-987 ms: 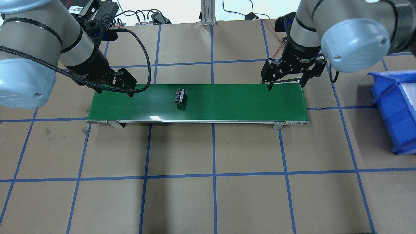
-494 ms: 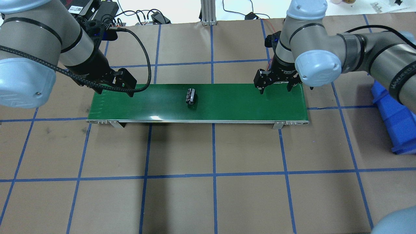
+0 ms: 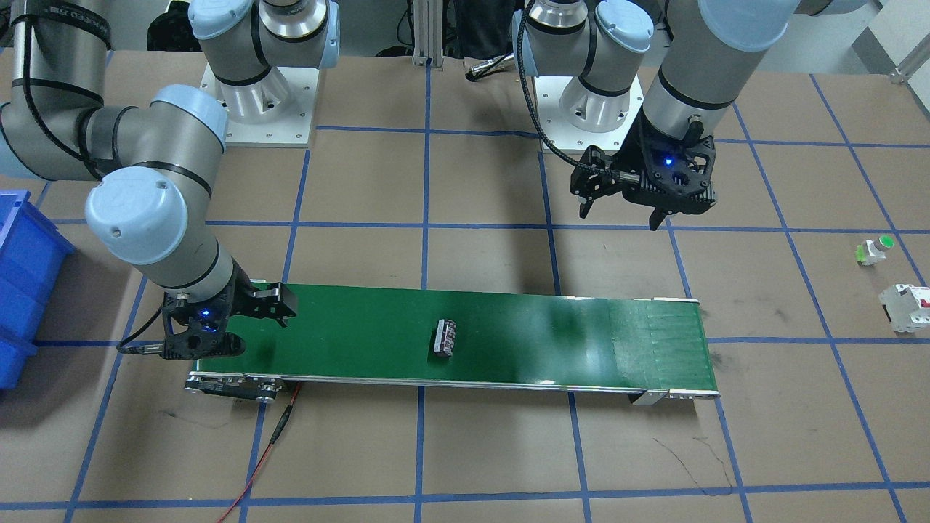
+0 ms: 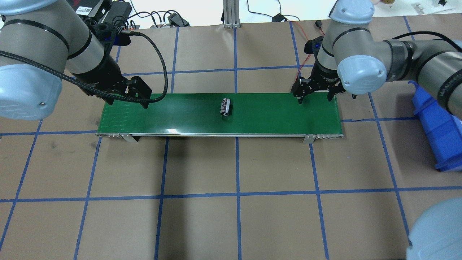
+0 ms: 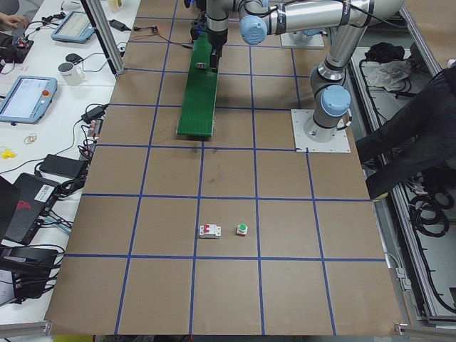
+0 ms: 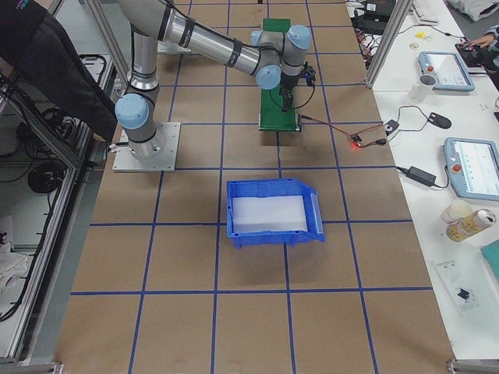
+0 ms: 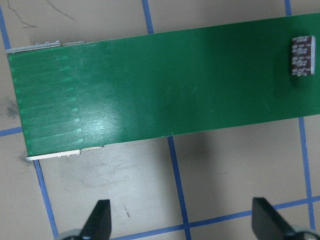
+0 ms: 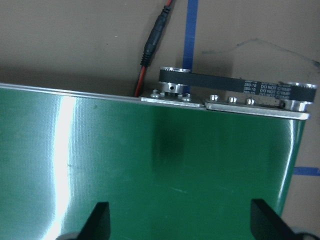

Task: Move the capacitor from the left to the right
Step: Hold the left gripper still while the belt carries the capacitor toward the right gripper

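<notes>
The capacitor (image 4: 226, 107), a small dark block with a pale marked face, lies near the middle of the green conveyor belt (image 4: 274, 115). It also shows in the front view (image 3: 445, 338) and at the right edge of the left wrist view (image 7: 304, 56). My left gripper (image 4: 127, 103) is open and empty over the belt's left end, well left of the capacitor. My right gripper (image 4: 314, 100) is open and empty over the belt's right end; its wrist view shows only bare belt (image 8: 150, 170) between the fingers.
A blue bin (image 4: 438, 122) stands on the table right of the belt, partly behind my right arm. A white breaker (image 3: 904, 306) and a green-capped button (image 3: 874, 248) lie far out on my left side. A red wire (image 8: 150, 45) runs off the belt's right end.
The capacitor has travelled to the right along the belt. My right arm has come down over the belt's right end, its gripper staying open. My left arm has not moved.
</notes>
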